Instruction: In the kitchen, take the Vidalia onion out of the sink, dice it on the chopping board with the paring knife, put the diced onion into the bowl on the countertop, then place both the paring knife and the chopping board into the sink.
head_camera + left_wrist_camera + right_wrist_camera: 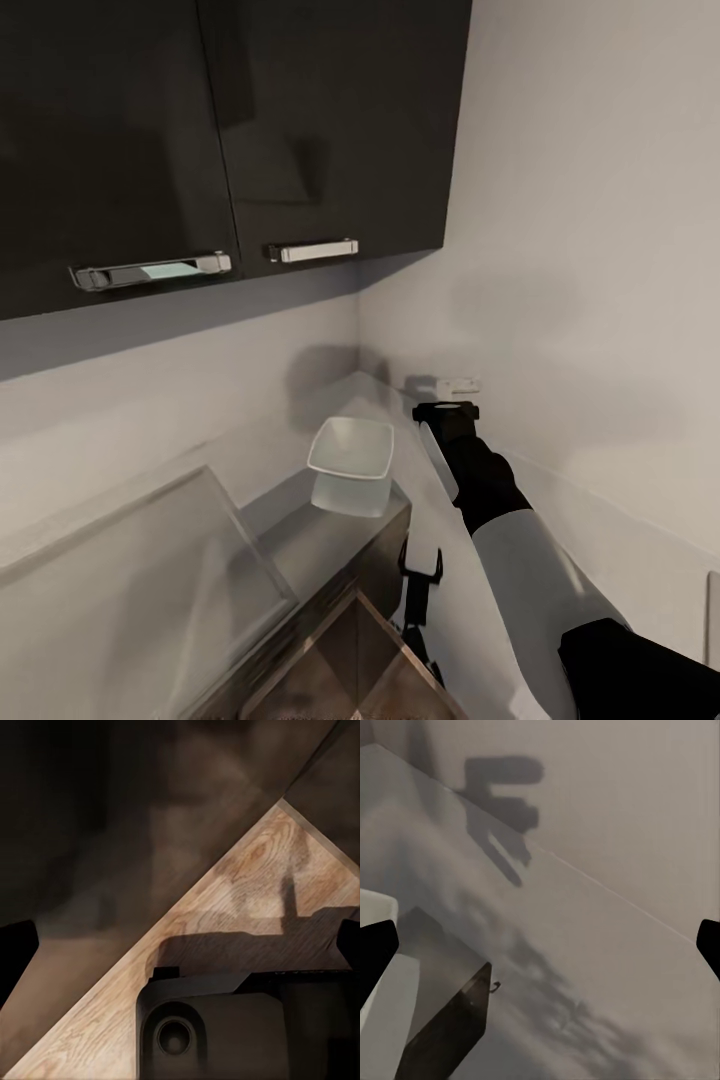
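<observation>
Bowl [352, 447] sitting empty on counter [290, 535]; dicing seemingly pending. Right hand [447, 412] reaching past it, grip unreadable.

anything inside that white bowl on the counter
The bowl sits on the grey countertop near the wall corner. The part of its inside facing the head camera looks plain white and empty; no diced onion there. The near wall hides some of its floor, so that patch cannot be checked.

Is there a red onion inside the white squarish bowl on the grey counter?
No, the white squarish bowl looks empty in the head view, with nothing red or round inside it on the grey countertop.
</observation>
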You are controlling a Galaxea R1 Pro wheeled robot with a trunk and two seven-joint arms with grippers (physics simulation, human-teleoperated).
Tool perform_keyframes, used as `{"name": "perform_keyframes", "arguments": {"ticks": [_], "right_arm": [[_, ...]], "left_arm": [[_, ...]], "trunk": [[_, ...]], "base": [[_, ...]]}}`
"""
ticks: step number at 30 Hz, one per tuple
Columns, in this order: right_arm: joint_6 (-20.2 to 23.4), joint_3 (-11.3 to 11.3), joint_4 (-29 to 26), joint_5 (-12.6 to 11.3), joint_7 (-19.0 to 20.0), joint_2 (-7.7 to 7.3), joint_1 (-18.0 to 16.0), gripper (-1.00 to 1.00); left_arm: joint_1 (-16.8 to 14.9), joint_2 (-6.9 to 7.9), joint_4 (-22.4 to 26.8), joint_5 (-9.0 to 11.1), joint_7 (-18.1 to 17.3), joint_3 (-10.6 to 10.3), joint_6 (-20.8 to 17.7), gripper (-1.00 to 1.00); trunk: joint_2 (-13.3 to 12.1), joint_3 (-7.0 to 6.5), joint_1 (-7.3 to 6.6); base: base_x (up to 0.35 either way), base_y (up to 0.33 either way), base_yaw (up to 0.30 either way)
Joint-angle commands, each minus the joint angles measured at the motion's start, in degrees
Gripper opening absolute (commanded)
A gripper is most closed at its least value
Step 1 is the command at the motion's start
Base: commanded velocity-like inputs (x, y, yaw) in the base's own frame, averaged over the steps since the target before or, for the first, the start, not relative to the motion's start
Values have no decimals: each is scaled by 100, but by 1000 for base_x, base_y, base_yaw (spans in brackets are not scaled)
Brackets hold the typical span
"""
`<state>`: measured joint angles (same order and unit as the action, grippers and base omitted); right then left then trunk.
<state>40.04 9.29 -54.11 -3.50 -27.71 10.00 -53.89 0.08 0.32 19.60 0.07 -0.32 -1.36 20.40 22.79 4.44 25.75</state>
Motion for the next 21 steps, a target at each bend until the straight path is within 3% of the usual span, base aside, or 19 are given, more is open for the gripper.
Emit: {"name": "perform_keyframes", "arguments": {"ticks": [1,21], "right_arm": [[21,11,-3,-37,-48,0,-2,100],[55,8,-122,-28,-64,0,-4,100]], "left_arm": [[1,3,8,1,-3,-13,8,100],[1,3,8,1,-3,-25,8,100]], "trunk": [[13,21,3],[13,205,3]], "base": [[0,0,0],[0,0,0]]}}
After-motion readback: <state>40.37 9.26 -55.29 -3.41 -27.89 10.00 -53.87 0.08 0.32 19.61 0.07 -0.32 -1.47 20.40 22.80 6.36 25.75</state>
